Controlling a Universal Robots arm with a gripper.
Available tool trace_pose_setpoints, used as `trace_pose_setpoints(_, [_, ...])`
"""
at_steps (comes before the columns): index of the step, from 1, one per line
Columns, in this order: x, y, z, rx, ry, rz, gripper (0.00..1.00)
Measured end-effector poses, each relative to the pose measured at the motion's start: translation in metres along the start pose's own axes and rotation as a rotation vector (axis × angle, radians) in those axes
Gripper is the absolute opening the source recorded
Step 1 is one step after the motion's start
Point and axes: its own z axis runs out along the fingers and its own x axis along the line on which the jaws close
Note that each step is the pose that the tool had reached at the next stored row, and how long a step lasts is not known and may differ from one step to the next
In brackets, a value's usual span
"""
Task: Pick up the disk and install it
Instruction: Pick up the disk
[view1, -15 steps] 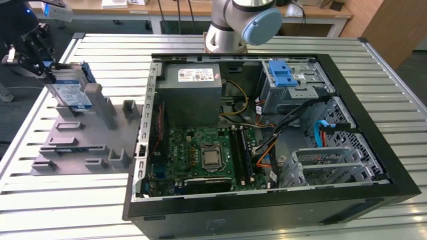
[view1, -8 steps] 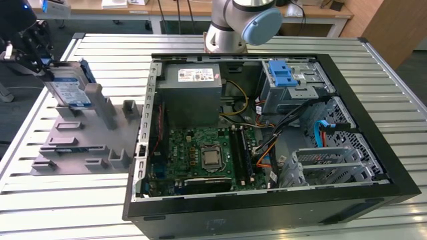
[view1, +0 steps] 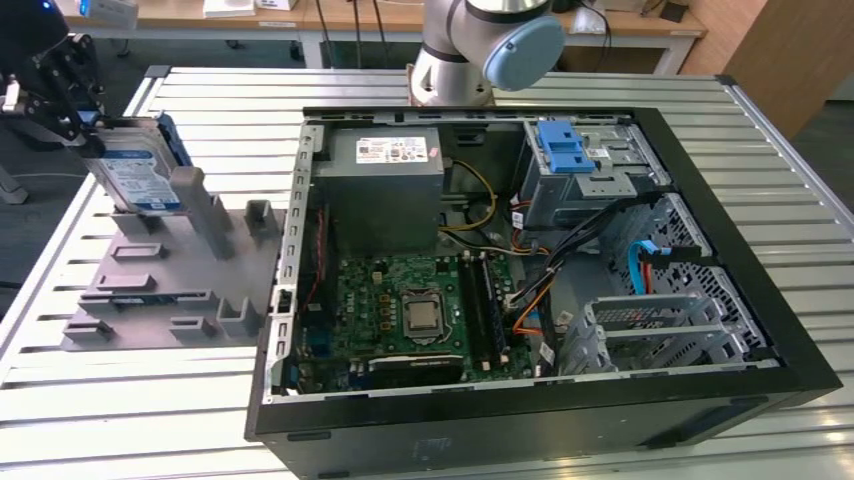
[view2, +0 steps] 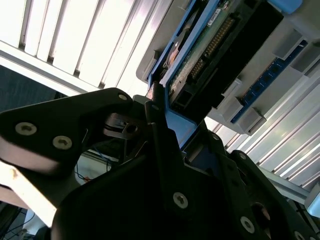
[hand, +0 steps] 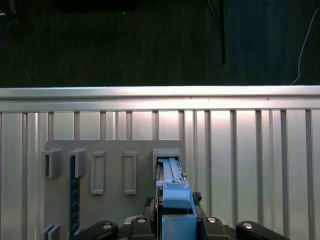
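At the exterior view's left, the disk (view1: 138, 175) stands on edge with its lower end at a slot in the grey rack (view1: 200, 270), well apart from the open computer case (view1: 534, 425). My hand (view1: 83, 125) is clamped on its top end. I judge that a tilted pull could jam its blue rails in the slot, or let it slip onto the tabletop (view1: 774, 130).

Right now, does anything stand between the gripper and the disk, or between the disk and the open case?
Nothing stands between the gripper and the disk: it grips the disk's upper end. Toward the case, the posts of the grey holder rise beside the disk. The case is open on top.
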Motion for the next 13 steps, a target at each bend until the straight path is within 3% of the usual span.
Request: trace_pose_setpoints(13, [-0.0001,0.0002,-0.0054,-0.0003,0.0001,0.0,0.36])
